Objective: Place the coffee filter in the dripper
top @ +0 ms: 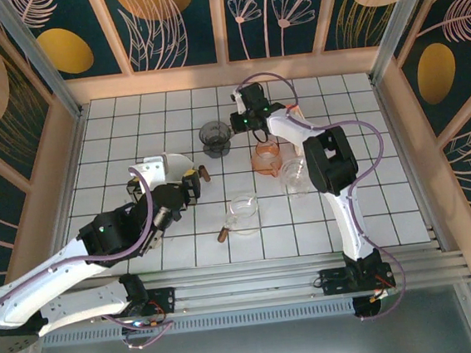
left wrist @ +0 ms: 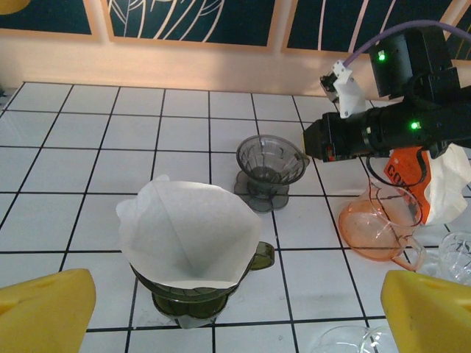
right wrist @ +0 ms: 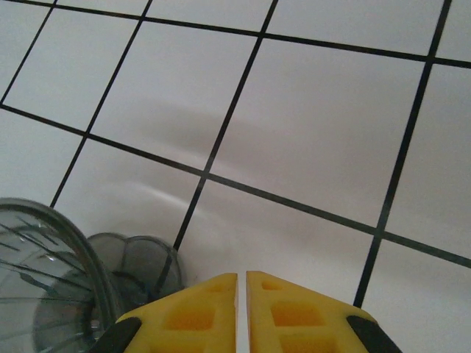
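Evidently seated: filter (left wrist: 188, 232) cone-down in dark dripper (left wrist: 193, 300) on worktop (left wrist: 73, 147), perhaps slightly askew, flanked by left gripper (left wrist: 235, 312) spread wide and clear to leave it resting free, right gripper (right wrist: 241, 294) pinched together, empty, moving low beside grey dripper (right wrist: 44, 294), out of the way.
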{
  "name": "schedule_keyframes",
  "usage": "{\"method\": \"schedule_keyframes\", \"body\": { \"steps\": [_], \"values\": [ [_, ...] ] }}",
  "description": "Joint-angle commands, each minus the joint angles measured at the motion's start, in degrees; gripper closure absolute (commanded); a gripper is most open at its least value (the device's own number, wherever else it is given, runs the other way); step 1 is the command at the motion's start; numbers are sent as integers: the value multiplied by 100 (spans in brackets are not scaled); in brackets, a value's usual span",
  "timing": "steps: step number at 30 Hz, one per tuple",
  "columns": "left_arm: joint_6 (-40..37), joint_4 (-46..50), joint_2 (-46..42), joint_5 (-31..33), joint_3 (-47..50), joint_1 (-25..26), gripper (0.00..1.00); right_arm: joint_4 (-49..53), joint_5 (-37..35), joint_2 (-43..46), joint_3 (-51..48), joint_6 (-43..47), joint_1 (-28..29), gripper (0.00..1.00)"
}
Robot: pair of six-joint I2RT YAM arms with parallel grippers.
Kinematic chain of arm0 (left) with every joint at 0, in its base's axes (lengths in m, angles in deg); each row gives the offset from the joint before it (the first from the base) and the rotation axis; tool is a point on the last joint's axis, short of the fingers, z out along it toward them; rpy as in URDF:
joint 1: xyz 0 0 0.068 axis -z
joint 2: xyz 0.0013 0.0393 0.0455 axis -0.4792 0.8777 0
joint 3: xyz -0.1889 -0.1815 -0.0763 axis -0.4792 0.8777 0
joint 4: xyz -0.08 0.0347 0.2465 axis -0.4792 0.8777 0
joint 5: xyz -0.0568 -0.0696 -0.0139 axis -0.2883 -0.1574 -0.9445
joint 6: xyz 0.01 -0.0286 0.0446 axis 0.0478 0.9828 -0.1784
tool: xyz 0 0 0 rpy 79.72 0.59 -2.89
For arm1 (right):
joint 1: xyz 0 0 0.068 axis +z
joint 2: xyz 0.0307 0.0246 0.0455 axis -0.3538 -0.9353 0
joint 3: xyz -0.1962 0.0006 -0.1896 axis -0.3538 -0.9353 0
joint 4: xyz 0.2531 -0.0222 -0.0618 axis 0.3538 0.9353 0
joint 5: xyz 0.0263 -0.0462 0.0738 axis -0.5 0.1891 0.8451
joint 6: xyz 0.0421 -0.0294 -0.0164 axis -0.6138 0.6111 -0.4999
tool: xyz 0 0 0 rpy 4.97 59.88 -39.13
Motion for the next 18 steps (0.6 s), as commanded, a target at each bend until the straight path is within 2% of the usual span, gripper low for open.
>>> {"method": "schedule_keyframes", "body": {
  "steps": [1,8,12,16,18],
  "values": [
    [105,-7,-26,84,-98,29,1,-5,115,368,-444,71,130,88],
    [126,-18,-105,93,-49,27,1,-218,-78,904,-1255,68,310,88],
    [143,-38,-131,67,9,28,1,-375,-269,1223,-1559,42,310,83],
    [144,-47,-166,92,50,32,1,-672,-281,1560,-1860,224,310,70],
    [143,-47,-176,111,61,32,1,-784,48,1640,-1959,403,311,56]
  ]
}}
